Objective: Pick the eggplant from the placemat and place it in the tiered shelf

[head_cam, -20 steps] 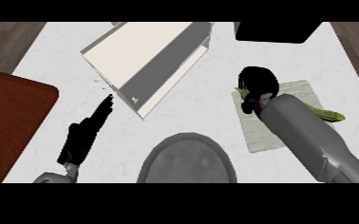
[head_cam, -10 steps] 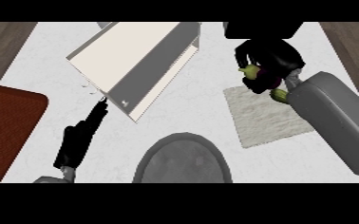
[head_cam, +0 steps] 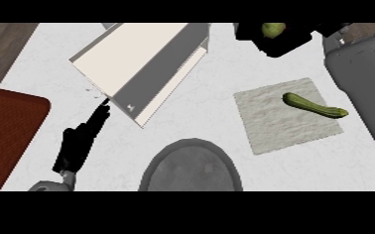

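Clutching eggplant (head_cam: 273, 29), right robot hand (head_cam: 284, 45) curled round it; left robot hand (head_cam: 79, 146) flat, fingers straight

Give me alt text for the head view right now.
The right hand, at the upper right, is curled round the eggplant, only its green end showing, right of the white tiered shelf. A long green vegetable lies on the placemat; the left hand rests open at the lower left, beside a grey plate.
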{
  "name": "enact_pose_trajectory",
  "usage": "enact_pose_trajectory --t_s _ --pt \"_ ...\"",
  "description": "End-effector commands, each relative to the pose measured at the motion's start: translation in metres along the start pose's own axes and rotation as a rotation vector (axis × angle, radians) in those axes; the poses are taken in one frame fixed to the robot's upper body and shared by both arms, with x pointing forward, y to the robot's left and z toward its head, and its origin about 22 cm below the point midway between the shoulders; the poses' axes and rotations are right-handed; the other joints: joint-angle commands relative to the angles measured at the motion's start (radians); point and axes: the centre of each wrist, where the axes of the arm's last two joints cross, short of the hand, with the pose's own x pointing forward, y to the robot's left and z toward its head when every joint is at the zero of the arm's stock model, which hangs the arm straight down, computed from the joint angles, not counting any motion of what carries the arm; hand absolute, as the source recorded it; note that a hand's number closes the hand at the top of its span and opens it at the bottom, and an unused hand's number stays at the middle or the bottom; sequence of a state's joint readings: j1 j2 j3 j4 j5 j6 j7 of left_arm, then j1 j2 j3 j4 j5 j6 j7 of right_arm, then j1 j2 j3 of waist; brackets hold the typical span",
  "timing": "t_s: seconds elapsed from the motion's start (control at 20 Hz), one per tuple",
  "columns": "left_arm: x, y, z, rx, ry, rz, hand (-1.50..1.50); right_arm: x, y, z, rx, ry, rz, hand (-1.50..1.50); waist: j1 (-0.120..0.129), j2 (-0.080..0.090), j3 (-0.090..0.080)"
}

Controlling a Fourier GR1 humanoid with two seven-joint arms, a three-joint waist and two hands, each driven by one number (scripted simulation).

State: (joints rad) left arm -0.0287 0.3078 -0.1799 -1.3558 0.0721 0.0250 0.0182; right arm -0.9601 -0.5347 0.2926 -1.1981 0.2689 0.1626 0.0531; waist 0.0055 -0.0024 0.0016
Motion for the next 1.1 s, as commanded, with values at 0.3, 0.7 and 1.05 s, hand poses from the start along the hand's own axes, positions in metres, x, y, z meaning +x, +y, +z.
enact_pose_trajectory --t_s 0.3,0.7,1.05 --pt "-0.001 -0.018 -0.005 -0.033 -0.006 0.008 0.00 0.056 0.000 -0.076 -0.098 0.040 -0.004 1.50 0.029 0.010 -0.003" --pt "0.005 -0.030 -0.009 -0.036 -0.013 -0.015 0.00 0.084 0.035 -0.117 -0.069 0.008 0.044 1.50 0.047 0.019 -0.003" --pt "0.016 -0.025 -0.019 -0.052 -0.048 -0.024 0.00 0.090 0.054 -0.131 0.019 -0.007 0.076 1.50 0.062 0.027 -0.004"
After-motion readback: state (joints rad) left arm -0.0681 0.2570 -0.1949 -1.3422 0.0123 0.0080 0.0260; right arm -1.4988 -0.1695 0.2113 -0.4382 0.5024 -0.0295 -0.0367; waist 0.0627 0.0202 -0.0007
